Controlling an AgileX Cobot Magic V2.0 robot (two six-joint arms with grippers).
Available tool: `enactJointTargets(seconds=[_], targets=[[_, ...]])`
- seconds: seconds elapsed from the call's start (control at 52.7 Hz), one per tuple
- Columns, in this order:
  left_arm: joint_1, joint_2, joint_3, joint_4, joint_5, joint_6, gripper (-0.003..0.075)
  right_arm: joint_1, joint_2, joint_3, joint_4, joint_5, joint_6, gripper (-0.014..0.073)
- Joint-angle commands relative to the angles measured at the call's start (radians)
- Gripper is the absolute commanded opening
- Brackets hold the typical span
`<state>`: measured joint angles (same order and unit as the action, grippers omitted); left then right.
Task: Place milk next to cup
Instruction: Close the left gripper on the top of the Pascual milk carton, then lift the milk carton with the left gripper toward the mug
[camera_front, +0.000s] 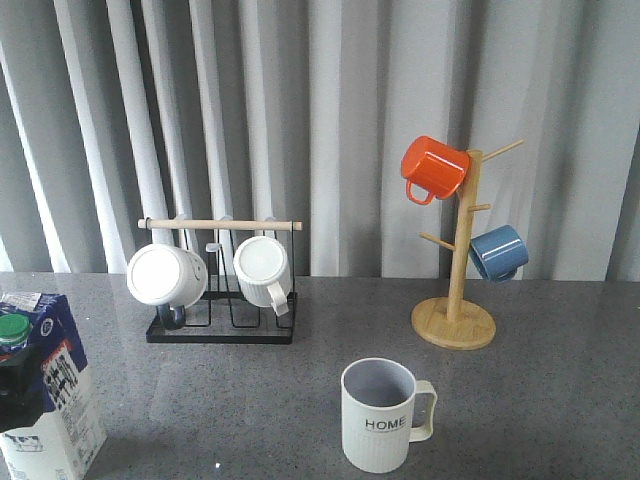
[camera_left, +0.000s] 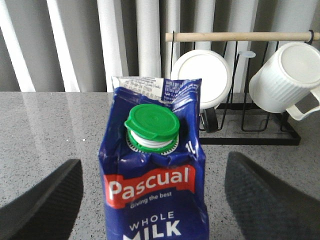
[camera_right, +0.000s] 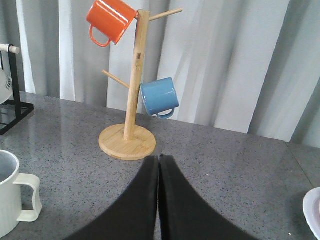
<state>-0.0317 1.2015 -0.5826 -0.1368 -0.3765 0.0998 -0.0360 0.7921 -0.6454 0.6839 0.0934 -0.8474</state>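
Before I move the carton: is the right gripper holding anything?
No. The right gripper has its fingers pressed together with nothing between them, above bare table.

The right gripper (camera_right: 159, 200) has its 2 fingers pressed together over the grey table (camera_right: 240, 165). Beyond stands a wooden mug tree (camera_right: 131, 100) with an orange mug (camera_right: 110, 20) and a blue mug (camera_right: 159, 96). The cup (camera_right: 12, 192) sits at one edge.

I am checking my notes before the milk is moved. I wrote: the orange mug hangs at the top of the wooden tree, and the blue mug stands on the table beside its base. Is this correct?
One detail is wrong. The blue mug does not stand on the table; it hangs on a lower peg of the wooden tree. The front view shows this, and the right wrist view confirms it. The orange mug does hang at the top.
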Motion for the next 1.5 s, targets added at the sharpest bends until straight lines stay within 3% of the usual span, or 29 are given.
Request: enactJointTargets(seconds=[0.0,0.778,1.177,1.291,1.48], targets=[[0.002,0.020,-0.035,-0.009,-0.131,-0.011,0.0556,-0.007,-0.009,-0.031,0.001,-0.053,-0.002,-0.0003],[0.002,0.206,-0.035,-0.008,-0.395,-0.011,0.0556,-0.007,-0.009,-0.031,0.001,-0.053,-0.003,-0.0003],[0.002,0.221,-0.035,-0.008,-0.447,-0.011,0.0547,-0.007,-0.009,-0.031,0.001,-0.053,-0.003,-0.0003],[0.002,0.221,-0.035,-0.007,-0.443,-0.011,0.0471,-0.007,-0.009,-0.031,0.001,-0.053,-0.002,-0.0003],[0.002,0.221,-0.035,-0.008,-0.432,-0.011,0.0190,-0.007,-0.009,-0.031,0.001,-0.053,-0.002,-0.0003]])
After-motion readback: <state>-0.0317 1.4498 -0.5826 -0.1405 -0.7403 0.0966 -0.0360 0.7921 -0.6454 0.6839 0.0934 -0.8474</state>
